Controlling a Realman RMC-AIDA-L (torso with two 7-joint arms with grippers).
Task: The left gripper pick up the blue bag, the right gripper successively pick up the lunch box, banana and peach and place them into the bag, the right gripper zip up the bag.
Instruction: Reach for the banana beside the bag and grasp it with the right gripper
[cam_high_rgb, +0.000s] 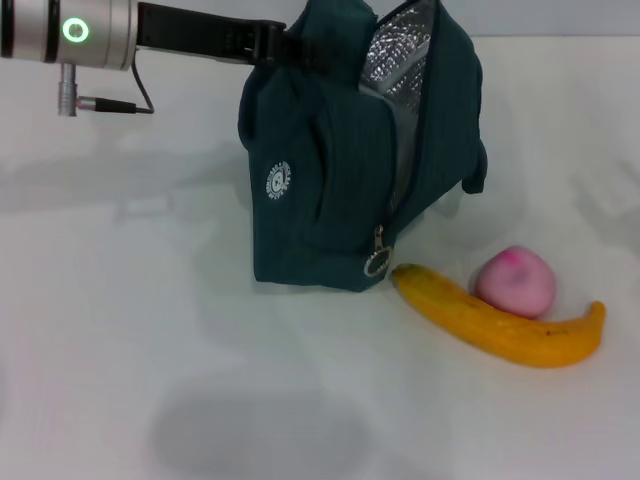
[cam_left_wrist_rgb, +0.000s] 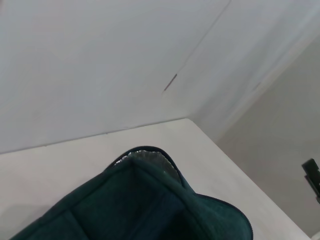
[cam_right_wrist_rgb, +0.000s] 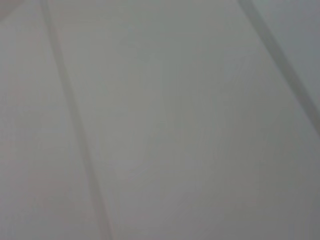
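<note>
Two items, banana (cam_high_rgb: 500, 325) and peach (cam_high_rgb: 515, 282), touch on the table (cam_high_rgb: 150, 330) beside your blue bag (cam_high_rgb: 340, 180), propped open by the left gripper (cam_high_rgb: 270, 45) (closed on the bag) for loading; right gripper unseen.

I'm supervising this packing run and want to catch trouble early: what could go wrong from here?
1. The bag stands tilted, held at its top by the left arm's gripper; its silver-lined opening looks narrow, so items might catch on the rim.
2. The banana touches the peach; lifting the banana may set the peach rolling.
3. The zipper pull hangs low near the banana's tip.
</note>
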